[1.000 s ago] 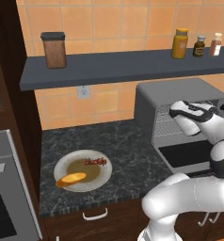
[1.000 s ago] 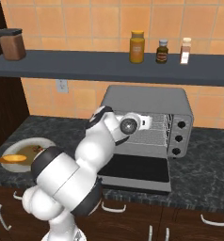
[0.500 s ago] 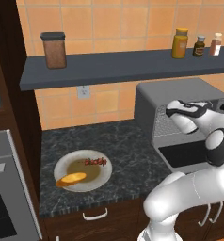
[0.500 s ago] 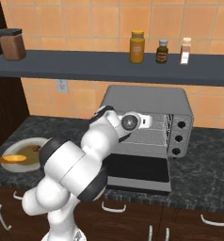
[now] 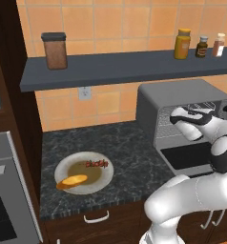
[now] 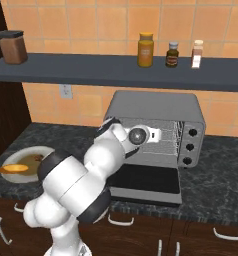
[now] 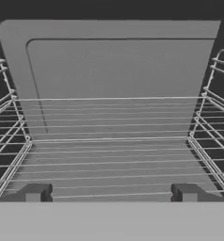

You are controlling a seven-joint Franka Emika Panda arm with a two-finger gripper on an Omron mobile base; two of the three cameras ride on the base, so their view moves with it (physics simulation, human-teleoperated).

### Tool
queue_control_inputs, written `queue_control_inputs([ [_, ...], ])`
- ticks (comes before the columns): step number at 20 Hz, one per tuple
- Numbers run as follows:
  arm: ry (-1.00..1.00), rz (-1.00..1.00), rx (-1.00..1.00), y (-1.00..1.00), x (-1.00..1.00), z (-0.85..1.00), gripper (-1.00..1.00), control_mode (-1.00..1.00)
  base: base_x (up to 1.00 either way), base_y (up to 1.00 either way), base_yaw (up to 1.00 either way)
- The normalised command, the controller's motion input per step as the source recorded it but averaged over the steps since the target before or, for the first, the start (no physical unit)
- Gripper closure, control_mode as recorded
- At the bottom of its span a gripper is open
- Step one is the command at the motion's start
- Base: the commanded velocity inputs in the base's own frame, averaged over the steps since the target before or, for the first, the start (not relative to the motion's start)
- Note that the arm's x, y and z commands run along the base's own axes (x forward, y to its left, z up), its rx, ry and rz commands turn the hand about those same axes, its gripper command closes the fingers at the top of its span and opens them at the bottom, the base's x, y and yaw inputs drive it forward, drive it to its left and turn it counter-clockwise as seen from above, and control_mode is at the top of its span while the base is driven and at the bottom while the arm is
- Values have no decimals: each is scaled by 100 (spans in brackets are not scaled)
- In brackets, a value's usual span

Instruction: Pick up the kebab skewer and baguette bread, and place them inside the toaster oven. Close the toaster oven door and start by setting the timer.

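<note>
- Both foods lie on the white plate [image 5: 104, 180] at the counter's left end: the kebab skewer [image 5: 96, 164] toward twelve o'clock on it, the baguette bread [image 5: 72, 180] down at about seven o'clock, not touching, with bare plate between them.
- Neither one is picked up yet, so I'd judge the task is at its very start.
- Well apart from them, off at three o'clock, the toaster oven [image 6: 156, 110] stands with the toaster oven door [image 6: 147, 180] folded down flat on the counter [image 5: 129, 152].
- At the oven's mouth the tool [image 7: 111, 193] is spread wide and holds nothing; it looks straight in over the bare wire rack [image 7: 109, 155].
- Next, I reckon, the arm must swing away toward nine o'clock, come down over the plate and pinch the thin skewer without nudging the loaf.
- Nothing stands between oven and plate; the dropped door juts out in front, so a loaded hand should come in above it.
- Overhead, the shelf [image 5: 125, 66] carries a brown canister [image 5: 55, 50] and three small bottles [image 6: 172, 54], clear of the work.
</note>
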Motion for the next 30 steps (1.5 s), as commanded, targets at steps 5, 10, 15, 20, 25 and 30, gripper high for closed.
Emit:
queue_control_inputs([
  [5, 0, 0, 0, 0, -82, -67, -100, -100, 0, 0, 0],
  [10, 8, 0, 0, 0, -79, -54, -100, -100, 0, 0, 0],
  [15, 21, 1, 0, 0, -77, -41, -100, -100, 0, 0, 0],
  [20, 23, 2, 1, 0, -89, -52, -100, -100, 0, 0, 0],
  [25, 26, 1, 5, 0, -88, -37, -100, -100, 0, 0, 0],
  [30, 12, 0, 19, 21, -83, 40, -100, -100, 0, 0, 0],
])
